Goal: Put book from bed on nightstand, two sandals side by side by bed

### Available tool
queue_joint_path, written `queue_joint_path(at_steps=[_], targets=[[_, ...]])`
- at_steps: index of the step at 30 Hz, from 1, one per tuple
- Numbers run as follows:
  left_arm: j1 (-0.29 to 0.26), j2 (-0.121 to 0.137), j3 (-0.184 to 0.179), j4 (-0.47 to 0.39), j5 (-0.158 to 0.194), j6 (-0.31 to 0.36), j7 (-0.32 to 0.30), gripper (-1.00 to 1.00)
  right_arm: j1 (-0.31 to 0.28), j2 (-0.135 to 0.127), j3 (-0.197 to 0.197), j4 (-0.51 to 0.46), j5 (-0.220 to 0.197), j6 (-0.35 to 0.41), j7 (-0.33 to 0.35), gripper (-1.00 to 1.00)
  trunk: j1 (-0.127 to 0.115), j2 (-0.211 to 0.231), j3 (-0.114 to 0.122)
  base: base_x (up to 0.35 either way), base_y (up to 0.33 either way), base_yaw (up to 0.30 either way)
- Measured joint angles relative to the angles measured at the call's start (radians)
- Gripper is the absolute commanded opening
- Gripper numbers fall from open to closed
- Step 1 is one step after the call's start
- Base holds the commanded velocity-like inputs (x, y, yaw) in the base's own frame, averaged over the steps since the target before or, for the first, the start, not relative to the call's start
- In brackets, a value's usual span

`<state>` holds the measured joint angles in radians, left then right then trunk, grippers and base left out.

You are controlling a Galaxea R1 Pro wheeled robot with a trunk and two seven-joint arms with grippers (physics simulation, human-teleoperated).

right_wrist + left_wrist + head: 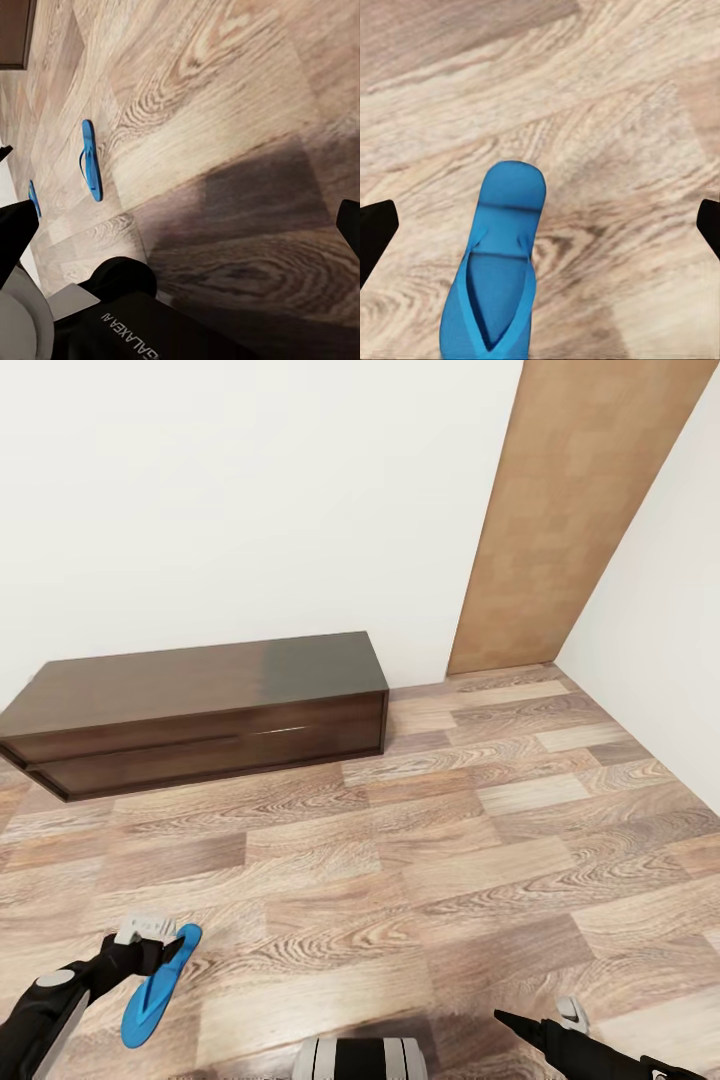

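Flat blue sandal [499,262] on wood-plank floor [450,860], left end effector [540,225] spread above

1. We are seeing a bright blue sandal [160,985], plain and unpatterned, lying on the floor [450,840] well in front of the long cabinet [200,710].
2. The floor is showing pale and mid-brown wood-grain planks, some greyish.
3. The long cabinet is showing dark brown wood with a glossy top.
4. The wall [250,500] behind the long cabinet is showing plain white.
5. Beside the long cabinet, a door [560,510] is showing light tan wood.
6. We are seeing black gripper fingers [375,232] flanking the sandal.
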<state>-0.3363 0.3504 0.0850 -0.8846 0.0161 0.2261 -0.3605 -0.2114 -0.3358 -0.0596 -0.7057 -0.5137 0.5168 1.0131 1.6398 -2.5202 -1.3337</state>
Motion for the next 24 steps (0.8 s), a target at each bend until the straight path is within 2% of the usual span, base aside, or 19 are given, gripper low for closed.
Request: queue_joint_path(at_steps=[5, 8, 11, 24], targets=[[-0.003, 0.000, -0.002, 0.048, -0.015, -0.002, 0.000, 1.00, 0.000, 0.000, 0.000, 0.000, 0.000, 0.000, -0.001, 1.00, 0.002, -0.001, -0.019, 0.000, 0.000, 0.000], [-0.004, 0.000, -0.003, 0.062, -0.046, -0.001, 0.001, 1.00, 0.000, 0.000, 0.000, 0.000, 0.001, 0.000, -0.001, 1.00, 0.004, -0.002, -0.031, 0.000, 0.000, 0.000], [-0.004, -0.001, -0.003, 0.064, -0.057, -0.001, 0.001, 1.00, 0.000, 0.000, 0.000, 0.000, 0.001, 0.000, -0.001, 1.00, 0.005, -0.003, -0.043, 0.000, 0.000, 0.000], [-0.004, -0.003, -0.003, 0.066, -0.061, -0.001, 0.001, 1.00, 0.000, 0.000, 0.000, 0.000, 0.002, 0.000, -0.001, 1.00, 0.011, -0.006, -0.093, 0.000, 0.000, 0.000]])
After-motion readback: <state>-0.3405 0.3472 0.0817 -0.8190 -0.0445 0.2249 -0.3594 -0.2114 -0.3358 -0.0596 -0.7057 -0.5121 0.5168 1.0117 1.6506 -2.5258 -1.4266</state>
